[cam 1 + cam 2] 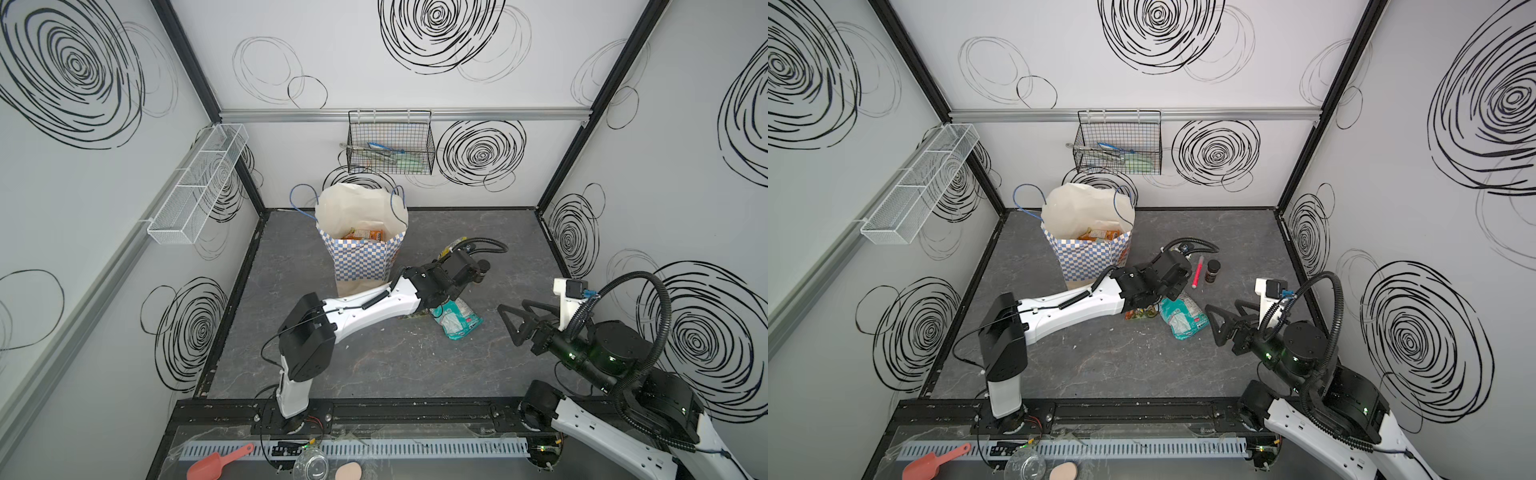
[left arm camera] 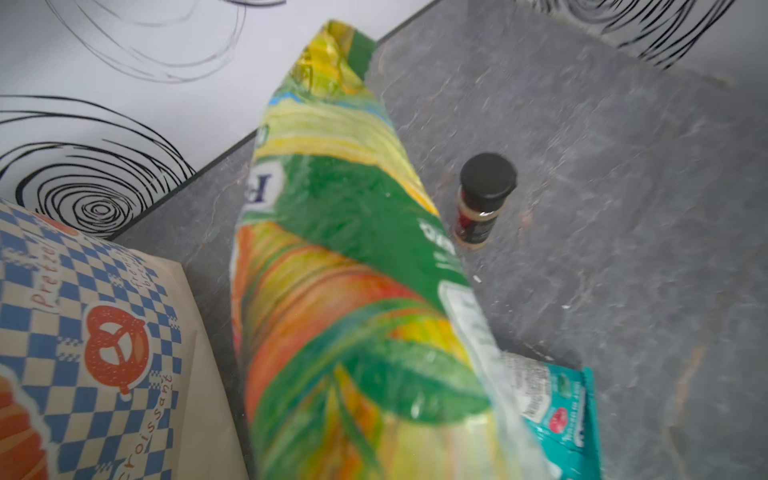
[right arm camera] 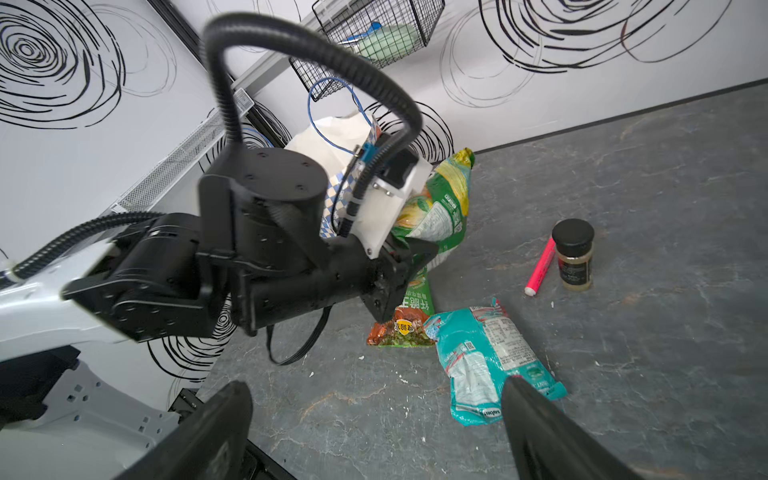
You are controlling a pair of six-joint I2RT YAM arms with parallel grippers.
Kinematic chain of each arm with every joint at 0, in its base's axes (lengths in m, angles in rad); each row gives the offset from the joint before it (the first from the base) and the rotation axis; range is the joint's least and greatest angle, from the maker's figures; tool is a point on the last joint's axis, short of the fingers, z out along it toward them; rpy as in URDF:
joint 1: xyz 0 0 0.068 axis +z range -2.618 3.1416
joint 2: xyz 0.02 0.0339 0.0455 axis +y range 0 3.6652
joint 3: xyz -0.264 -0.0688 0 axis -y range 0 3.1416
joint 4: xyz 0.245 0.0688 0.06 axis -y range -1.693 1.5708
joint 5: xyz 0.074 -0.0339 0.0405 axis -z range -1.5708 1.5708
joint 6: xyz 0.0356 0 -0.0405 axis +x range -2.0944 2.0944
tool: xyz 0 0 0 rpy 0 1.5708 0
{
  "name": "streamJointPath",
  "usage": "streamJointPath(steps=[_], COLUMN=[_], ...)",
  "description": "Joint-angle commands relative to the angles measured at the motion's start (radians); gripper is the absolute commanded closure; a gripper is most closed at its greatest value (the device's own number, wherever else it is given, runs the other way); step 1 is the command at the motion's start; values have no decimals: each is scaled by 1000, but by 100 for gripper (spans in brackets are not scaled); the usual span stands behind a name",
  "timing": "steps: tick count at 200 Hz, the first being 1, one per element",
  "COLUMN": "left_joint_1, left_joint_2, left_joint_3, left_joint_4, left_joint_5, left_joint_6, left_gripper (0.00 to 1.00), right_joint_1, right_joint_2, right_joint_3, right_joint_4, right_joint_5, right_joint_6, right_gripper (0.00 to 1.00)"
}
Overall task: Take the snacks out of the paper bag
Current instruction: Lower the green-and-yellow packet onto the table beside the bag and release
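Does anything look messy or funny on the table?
A little. Tiny white crumbs are scattered on the grey table near the teal packet. The paper bag is crumpled at the top. A red marker lies beside a small jar, odd among snacks.

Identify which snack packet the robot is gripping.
The green-and-yellow packet, clamped in the left gripper beside the paper bag. The teal packet and the small orange-green packet lie flat on the table; the orange ones sit inside the bag.
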Motion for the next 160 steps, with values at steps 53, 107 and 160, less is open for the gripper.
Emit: streamJointPath(steps=[53, 107, 160], left_joint_1=[105, 118, 98], left_joint_2=[214, 218, 123], left_joint_3=[111, 81, 106], left_joint_4=[11, 35, -9], left_joint_5=[38, 118, 120], left_joint_6=[38, 11, 1], left_gripper=[98, 74, 55], right_joint_1=[4, 3, 4], right_joint_2=[-3, 8, 89], right_joint_3=[11, -14, 11], right_joint_4=[-74, -80, -37], right_joint_5=[-62, -114, -142], right_joint_6=[89, 104, 12], right_gripper=[3, 3, 3])
